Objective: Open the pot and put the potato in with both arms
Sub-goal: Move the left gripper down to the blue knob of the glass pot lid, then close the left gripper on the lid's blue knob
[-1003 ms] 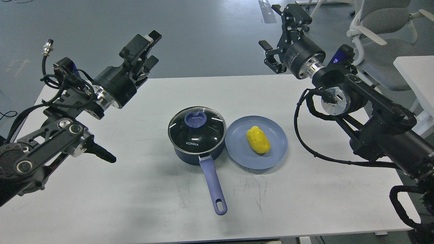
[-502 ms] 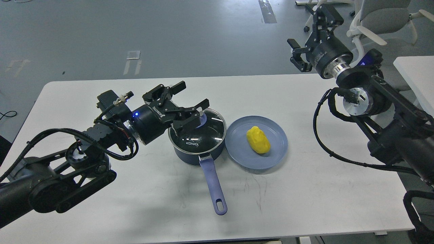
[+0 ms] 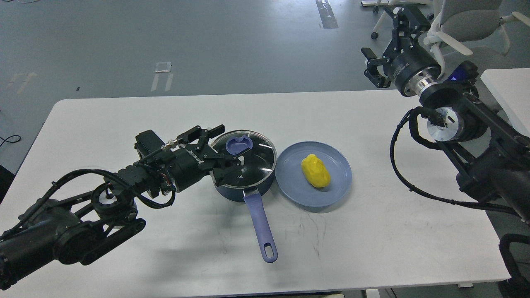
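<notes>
A dark blue pot point(image 3: 232, 191) with a long blue handle point(image 3: 259, 221) stands mid-table. Its glass lid point(image 3: 256, 159) with a blue knob point(image 3: 239, 145) sits shut on it. A yellow potato point(image 3: 315, 170) lies on a blue plate point(image 3: 290, 176) just right of the pot. My left gripper point(image 3: 227, 147) is open and low at the lid's left side, its fingers spread just left of the knob and holding nothing. My right gripper point(image 3: 388, 41) is open and empty, raised high beyond the table's far right edge.
The white table point(image 3: 372, 231) carries only the pot and the plate. Grey office chairs point(image 3: 468, 25) stand behind at the upper right. The corner of a second white table point(image 3: 507, 89) is at the right edge, close to my right arm.
My left gripper has dropped lower and moved in to the left side of the lid. My right gripper has shifted a little further right. Pot, lid and potato have not moved.
</notes>
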Action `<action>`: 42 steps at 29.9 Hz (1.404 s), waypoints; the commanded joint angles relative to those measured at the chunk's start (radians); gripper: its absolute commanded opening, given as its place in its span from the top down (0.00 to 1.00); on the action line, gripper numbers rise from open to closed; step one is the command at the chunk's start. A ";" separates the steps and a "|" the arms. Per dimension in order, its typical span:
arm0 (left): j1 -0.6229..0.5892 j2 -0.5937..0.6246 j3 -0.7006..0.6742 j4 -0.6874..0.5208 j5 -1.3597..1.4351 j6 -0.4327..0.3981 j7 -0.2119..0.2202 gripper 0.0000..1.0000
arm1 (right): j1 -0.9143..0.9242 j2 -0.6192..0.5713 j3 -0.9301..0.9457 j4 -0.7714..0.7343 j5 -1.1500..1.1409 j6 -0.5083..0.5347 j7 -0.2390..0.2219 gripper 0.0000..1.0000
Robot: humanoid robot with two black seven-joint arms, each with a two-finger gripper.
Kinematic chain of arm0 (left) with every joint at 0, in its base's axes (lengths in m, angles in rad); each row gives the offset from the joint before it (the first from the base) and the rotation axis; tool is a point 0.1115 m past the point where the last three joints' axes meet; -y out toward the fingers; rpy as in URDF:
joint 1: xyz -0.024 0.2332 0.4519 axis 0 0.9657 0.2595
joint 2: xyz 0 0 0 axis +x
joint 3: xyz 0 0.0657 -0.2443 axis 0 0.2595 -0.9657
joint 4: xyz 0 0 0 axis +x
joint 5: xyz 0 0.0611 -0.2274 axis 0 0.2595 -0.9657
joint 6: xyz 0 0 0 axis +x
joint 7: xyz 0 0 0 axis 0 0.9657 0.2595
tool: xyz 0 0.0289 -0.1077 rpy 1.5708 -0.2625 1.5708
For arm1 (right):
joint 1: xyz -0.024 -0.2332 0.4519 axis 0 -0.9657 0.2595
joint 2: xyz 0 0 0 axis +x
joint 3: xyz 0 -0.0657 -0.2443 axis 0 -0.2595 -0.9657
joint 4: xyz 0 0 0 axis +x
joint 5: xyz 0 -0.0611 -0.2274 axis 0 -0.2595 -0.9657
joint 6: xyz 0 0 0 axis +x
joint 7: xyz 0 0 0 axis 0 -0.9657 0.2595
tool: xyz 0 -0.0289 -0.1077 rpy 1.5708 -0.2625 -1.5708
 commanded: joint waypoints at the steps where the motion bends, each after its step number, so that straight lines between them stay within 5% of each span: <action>1: 0.002 -0.007 0.005 0.007 0.003 0.000 0.000 0.02 | 0.000 0.000 0.001 -0.007 0.000 0.000 0.000 0.00; 42: -0.017 -0.100 0.034 0.130 -0.002 0.061 0.000 0.02 | -0.012 -0.035 0.004 -0.007 0.002 -0.008 0.000 0.00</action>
